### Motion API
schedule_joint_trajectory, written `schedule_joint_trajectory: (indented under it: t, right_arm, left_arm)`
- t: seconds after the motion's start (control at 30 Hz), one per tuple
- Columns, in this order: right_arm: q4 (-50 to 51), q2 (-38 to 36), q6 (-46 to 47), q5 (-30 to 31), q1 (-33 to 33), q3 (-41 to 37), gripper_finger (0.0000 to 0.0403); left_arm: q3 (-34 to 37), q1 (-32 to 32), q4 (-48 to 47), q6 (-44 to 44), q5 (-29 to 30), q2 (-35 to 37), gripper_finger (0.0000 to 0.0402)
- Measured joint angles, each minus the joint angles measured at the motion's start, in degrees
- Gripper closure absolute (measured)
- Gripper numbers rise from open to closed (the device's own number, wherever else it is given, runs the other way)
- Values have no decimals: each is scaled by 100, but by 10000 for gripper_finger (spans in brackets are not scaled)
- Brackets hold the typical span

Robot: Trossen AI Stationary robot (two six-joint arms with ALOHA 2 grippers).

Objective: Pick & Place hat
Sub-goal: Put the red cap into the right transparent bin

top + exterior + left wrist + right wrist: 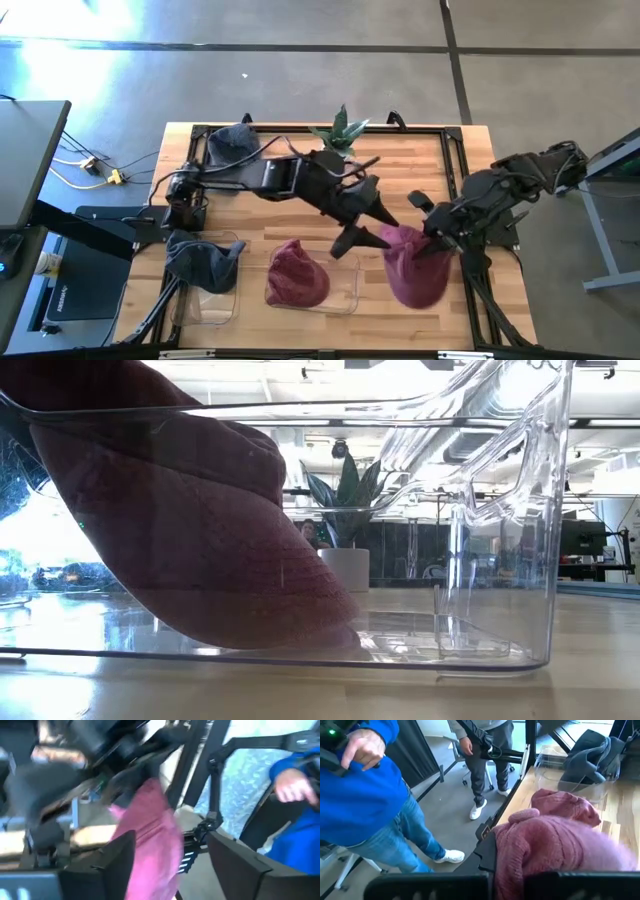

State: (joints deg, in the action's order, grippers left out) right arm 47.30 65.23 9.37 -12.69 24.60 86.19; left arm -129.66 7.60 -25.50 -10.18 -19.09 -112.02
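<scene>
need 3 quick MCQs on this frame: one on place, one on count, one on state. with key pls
1. Where is the dark red knitted hat?
A. Inside the middle clear plastic bin
B. On the floor
C. On the potted plant

2. How many hats are in view?
A. Two
B. Four
C. Six

3. How does the left hand stand?
A. Shut on a dark grey hat
B. Out of view
C. Open, next to the pink fuzzy hat

Key:
1 A: the dark red knitted hat lies within the walls of the middle clear plastic bin.
2 B: two dark grey hats, one at the back left and one in the left bin, plus the dark red one and the pink fuzzy hat.
3 C: the left hand has its fingers spread, while the right hand grips the pink hat.
</scene>
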Motion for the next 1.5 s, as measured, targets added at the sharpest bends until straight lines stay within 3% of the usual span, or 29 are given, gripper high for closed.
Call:
schedule_joint_trajectory:
  t: [0.17, 0.3, 0.43, 0.87, 1.1, 1.5]
  right_arm:
    - [310, 199, -40, 5, 0, 149, 402]
    - [367, 276, -81, 32, 0, 147, 401]
    - [387, 276, -85, 118, 0, 149, 401]
    - [358, 276, -236, 299, 2, 228, 400]
    - [385, 276, -341, 334, 0, 228, 400]
    - [392, 276, -289, 376, 1, 228, 400]
  left_arm:
    - [-5, -79, 422, -248, 135, -224, 95]
    - [-24, -86, 604, -494, -32, -339, 64]
    - [21, -74, 340, -592, -361, -468, 59]
    - [-9, -83, 404, -963, -602, -648, 58]
    - [-12, -73, 629, -1003, -743, -641, 97]
    - [-8, -81, 610, -983, -589, -654, 223]
